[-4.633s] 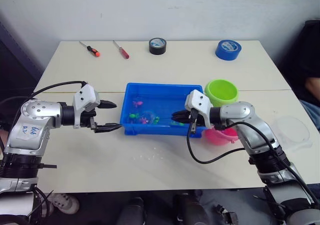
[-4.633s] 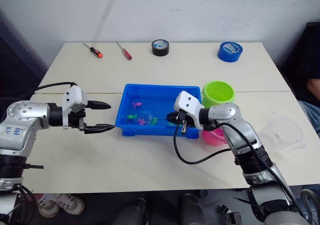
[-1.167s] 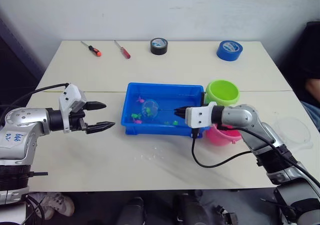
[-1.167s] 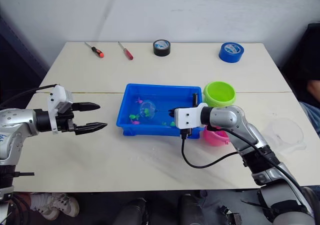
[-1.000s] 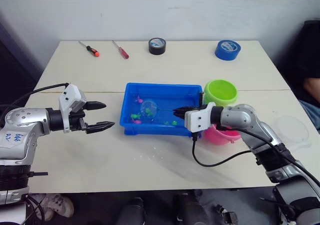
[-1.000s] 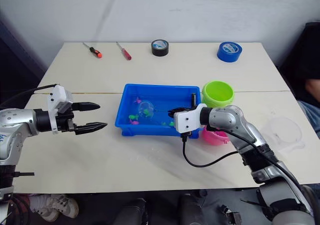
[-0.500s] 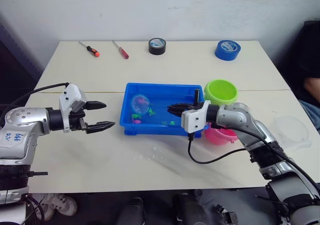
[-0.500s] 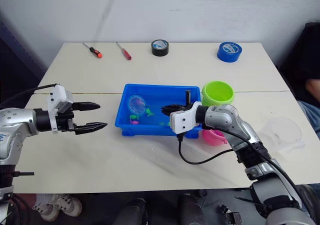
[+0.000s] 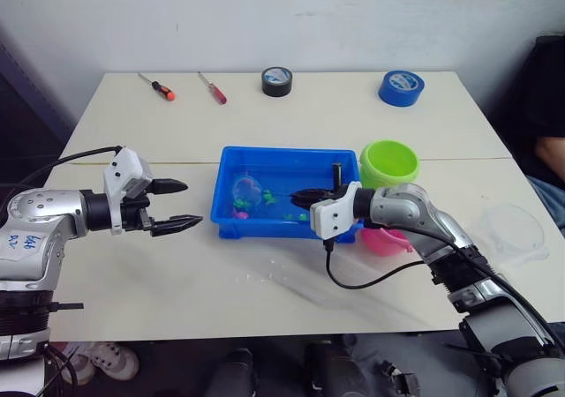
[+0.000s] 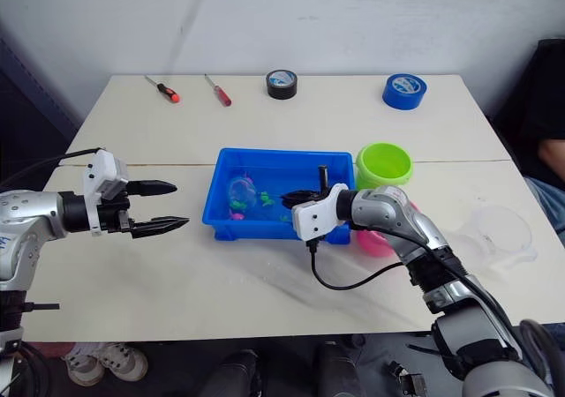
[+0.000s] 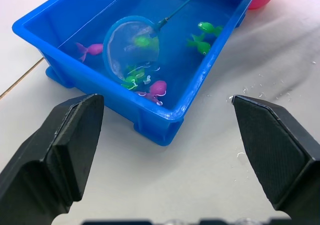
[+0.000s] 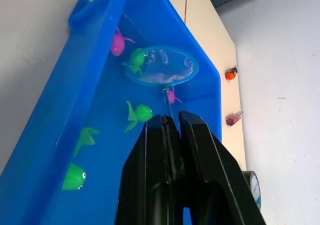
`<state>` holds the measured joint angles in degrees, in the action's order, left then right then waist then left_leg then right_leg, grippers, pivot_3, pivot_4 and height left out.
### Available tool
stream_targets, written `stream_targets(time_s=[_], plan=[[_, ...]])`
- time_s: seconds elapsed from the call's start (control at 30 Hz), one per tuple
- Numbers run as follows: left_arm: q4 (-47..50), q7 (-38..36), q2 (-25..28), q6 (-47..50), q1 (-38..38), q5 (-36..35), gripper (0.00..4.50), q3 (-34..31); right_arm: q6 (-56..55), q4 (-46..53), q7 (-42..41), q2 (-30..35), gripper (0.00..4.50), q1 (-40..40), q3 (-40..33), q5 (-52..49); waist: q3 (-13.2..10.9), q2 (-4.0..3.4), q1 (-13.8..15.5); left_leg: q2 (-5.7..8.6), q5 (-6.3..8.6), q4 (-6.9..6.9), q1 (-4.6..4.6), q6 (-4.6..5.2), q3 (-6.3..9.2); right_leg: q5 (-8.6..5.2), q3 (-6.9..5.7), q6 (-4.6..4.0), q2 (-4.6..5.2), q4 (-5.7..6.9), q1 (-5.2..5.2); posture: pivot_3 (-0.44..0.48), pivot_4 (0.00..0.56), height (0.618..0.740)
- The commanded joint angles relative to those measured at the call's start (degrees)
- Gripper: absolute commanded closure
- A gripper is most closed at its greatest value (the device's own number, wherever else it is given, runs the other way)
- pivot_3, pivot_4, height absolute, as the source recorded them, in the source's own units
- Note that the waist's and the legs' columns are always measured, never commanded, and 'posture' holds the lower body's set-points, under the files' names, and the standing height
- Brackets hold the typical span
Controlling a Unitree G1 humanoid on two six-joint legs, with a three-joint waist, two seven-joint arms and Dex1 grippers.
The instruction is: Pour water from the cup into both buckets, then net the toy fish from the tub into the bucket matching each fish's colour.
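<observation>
The blue tub [image 9: 282,156] sits mid-table with several pink and green toy fish [image 11: 157,88] in water. My right gripper [image 9: 305,196] is over the tub's right end, shut on the thin handle of a small round net [image 11: 131,45]. The net's hoop is down in the tub's left half, and a green fish [image 12: 136,61] lies against its mesh. My left gripper [image 9: 190,205] hovers open just left of the tub, holding nothing. The green bucket [image 9: 389,162] stands beside the tub's right end. The pink bucket [image 9: 386,240] is partly hidden behind my right arm. The clear cup [image 9: 512,231] rests far right.
Two screwdrivers [image 9: 157,86] [image 9: 212,87], a black tape roll [image 9: 277,80] and a blue tape roll [image 9: 402,87] lie along the table's far edge. Water drops [image 11: 240,97] speckle the table in front of the tub. A person [image 9: 552,150] sits at the right edge.
My right gripper has turned almost in place, keeping the net's hoop in the tub's left half. My left gripper drew back from the tub earlier and has since held still.
</observation>
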<state>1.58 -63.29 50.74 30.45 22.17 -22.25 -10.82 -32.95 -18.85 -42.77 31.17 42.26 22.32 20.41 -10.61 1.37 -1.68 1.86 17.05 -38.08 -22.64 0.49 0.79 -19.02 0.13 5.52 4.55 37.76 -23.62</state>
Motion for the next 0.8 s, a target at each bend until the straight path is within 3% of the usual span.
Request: stream_targets(time_s=[0.03, 0.2, 0.5, 0.8], plan=[[1.0, 0.2, 1.2, -1.0, 0.6, -0.4, 0.06, -0.8, -2.8, -0.4, 0.8, 0.2, 4.50, 1.4, 0.3, 1.1, 0.0, 0.00, 0.0, 0.00, 0.00, 0.00, 0.00, 0.00, 0.00, 0.00, 0.00, 0.00, 0.00, 0.00, 0.00, 0.000, 0.150, 0.736], [1.0, 0.4, 1.1, -1.0, 0.6, -0.5, 0.06, -0.8, -4.1, -1.0, -0.7, 0.1, 4.50, 1.2, 0.5, 0.6, 0.0, 0.00, -0.1, 0.00, 0.00, 0.00, 0.00, 0.00, -0.01, 0.00, 0.00, 0.00, -0.01, 0.01, 0.00, 0.000, 0.150, 0.736], [0.9, 0.7, 0.6, -1.6, 0.5, -0.5, 0.06, -0.3, 3.6, 3.4, -11.4, -1.0, 4.50, -1.4, -0.4, -10.9, 0.0, 0.00, 0.0, 0.00, 0.00, 0.00, 0.01, 0.00, 0.01, 0.00, 0.00, 0.00, 0.00, 0.00, 0.02, 0.000, 0.150, 0.736], [-0.7, 0.4, 0.4, -2.8, 1.3, -0.2, 0.06, 0.4, 30.9, 13.4, -16.2, -2.7, 4.50, -4.4, -5.1, -24.1, 0.0, -0.01, 0.1, -0.01, 0.01, 0.00, 0.02, 0.00, 0.05, 0.00, -0.02, 0.00, 0.01, -0.01, 0.04, 0.000, 0.150, 0.736]])
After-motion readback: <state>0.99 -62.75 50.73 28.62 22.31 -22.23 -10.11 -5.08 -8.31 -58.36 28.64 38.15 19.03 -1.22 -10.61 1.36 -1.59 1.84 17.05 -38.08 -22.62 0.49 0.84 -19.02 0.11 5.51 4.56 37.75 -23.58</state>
